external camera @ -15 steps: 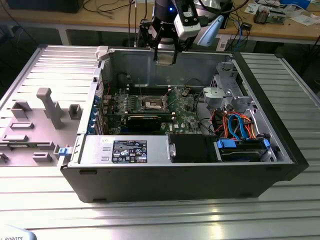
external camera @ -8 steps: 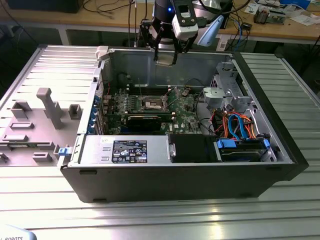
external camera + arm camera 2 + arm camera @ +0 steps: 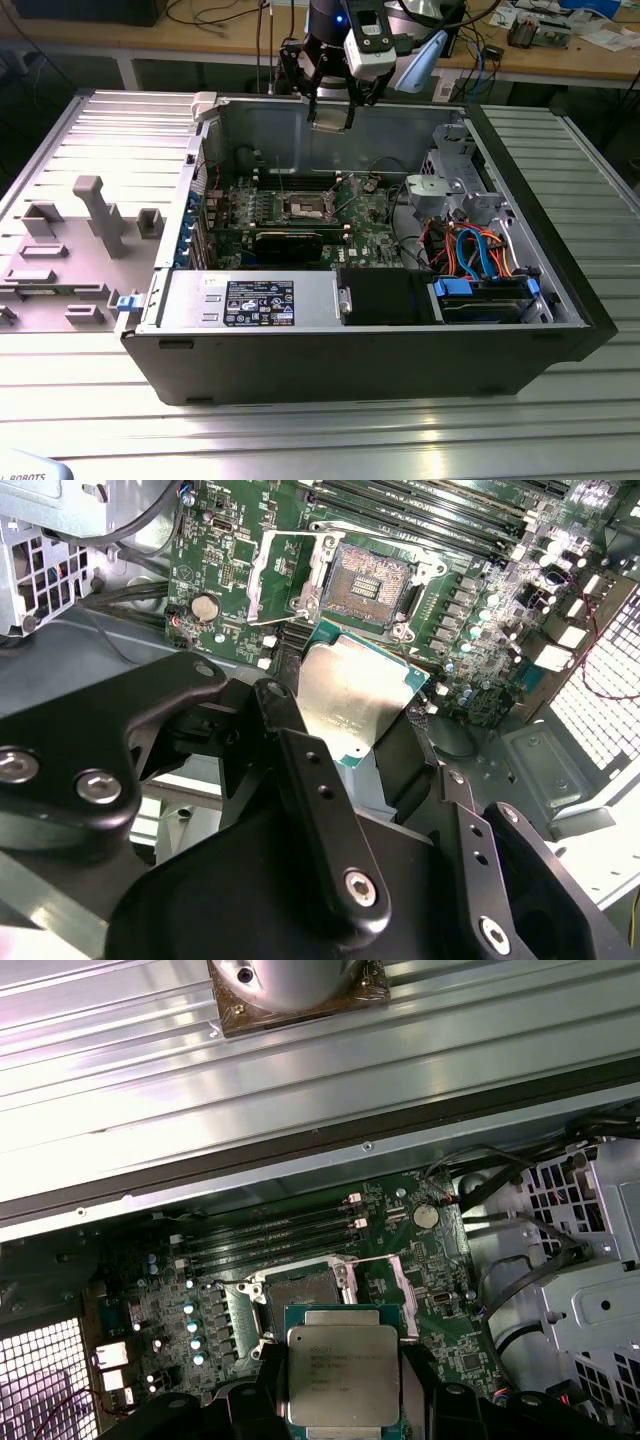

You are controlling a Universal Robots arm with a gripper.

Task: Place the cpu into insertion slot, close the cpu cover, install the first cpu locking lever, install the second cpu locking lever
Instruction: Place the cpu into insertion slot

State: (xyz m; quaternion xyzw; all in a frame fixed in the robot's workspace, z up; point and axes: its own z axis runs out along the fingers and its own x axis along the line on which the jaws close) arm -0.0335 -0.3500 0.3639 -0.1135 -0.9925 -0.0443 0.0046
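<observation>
We find the gripper point(image 3: 330, 112) raised over the open case point(image 3: 350, 352), near its far wall in the exterior view. Its fingers point(image 3: 312, 780) are clamped on opposite edges of the cpu point(image 3: 343, 1375), which hangs well above the motherboard point(image 3: 372, 228), its metal top facing the first wrist camera. The slot point(image 3: 366, 580) lies uncovered, dark centre exposed. The cover point(image 3: 282, 575) stands swung open just beside it.

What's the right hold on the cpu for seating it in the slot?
By two opposite edges, from above, as the gripper has it now: the cpu is a thin flat square, so an edge hold should keep it level and leave its underside free for the slot.
</observation>
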